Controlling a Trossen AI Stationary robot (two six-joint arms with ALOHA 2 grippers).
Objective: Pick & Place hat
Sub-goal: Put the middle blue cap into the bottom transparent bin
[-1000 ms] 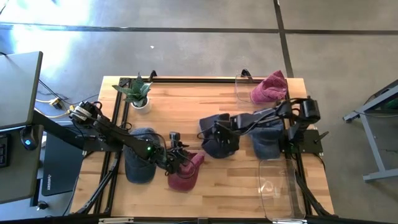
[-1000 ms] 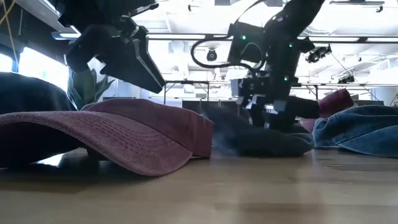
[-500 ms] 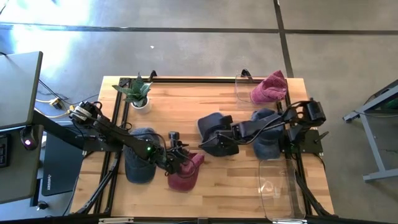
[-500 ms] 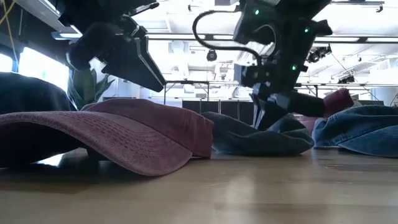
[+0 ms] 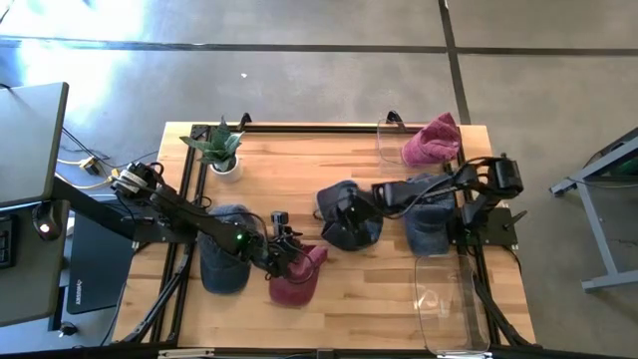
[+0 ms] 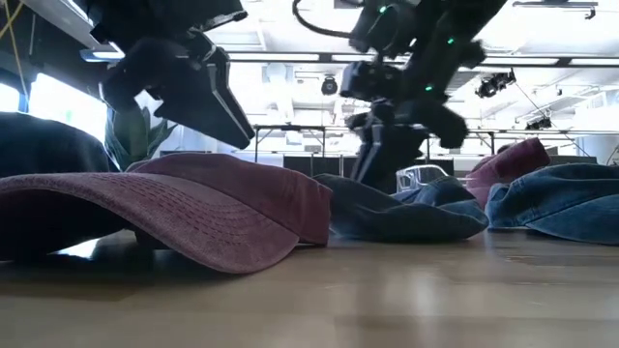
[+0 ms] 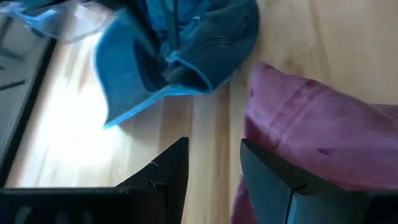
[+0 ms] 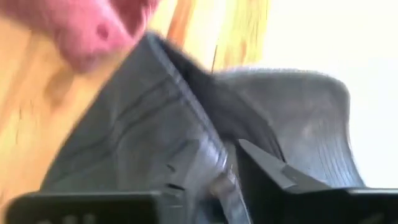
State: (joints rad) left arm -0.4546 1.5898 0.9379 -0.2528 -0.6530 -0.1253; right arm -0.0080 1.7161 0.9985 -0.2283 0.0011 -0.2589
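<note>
Left to right across the table. A dark blue cap (image 5: 223,261) lies near the left edge, with a potted plant (image 5: 221,150) behind it. The left gripper (image 5: 286,251) hangs just over a maroon cap (image 5: 299,276), its jaws parted and empty, one finger above the cloth and one above bare wood. At centre lies a dark grey cap (image 5: 349,215); the right gripper (image 5: 371,203) is at its edge, and the right wrist view shows a fold of the cloth between the fingers, the jaws part open. Further right lie a denim cap (image 5: 427,221), a pink cap (image 5: 433,140) at the back corner, and a clear bin (image 5: 451,302) at the front right. Step in hand, by judgement: picking the dark grey cap. The next move calls for a firm pinch, then a lift clear of the denim cap, perhaps towards the bin.
</note>
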